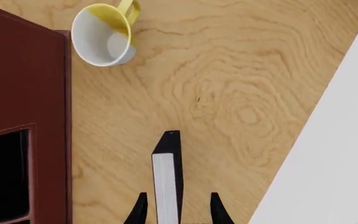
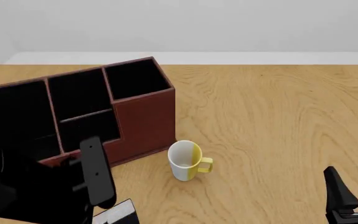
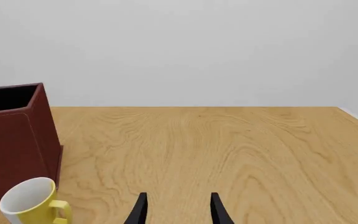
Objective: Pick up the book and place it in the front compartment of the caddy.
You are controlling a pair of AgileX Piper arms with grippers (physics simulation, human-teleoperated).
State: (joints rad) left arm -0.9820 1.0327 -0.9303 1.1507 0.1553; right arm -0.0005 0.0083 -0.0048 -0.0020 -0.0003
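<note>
The book [image 1: 166,177], thin and black with a white-grey panel, lies between the fingers of my left gripper [image 1: 178,196]. The jaws stand apart with a gap on one side, so the gripper is open around the book. In the front view only a white and black corner of the book [image 2: 120,212] shows under my dark left arm [image 2: 95,172]. The reddish-brown caddy [image 2: 145,116] with black-lined cells stands at the left, just beside the book [image 1: 42,93]. My right gripper [image 2: 353,182] is open and empty at the front right [image 3: 178,198].
A white-and-yellow mug [image 2: 185,161] stands upright in front of the caddy's right corner, and also shows in the wrist views as the mug [image 1: 101,37] and the mug [image 3: 33,203]. The wooden table [image 2: 278,116] stretches to the right; its edge [image 1: 303,130] runs near the book.
</note>
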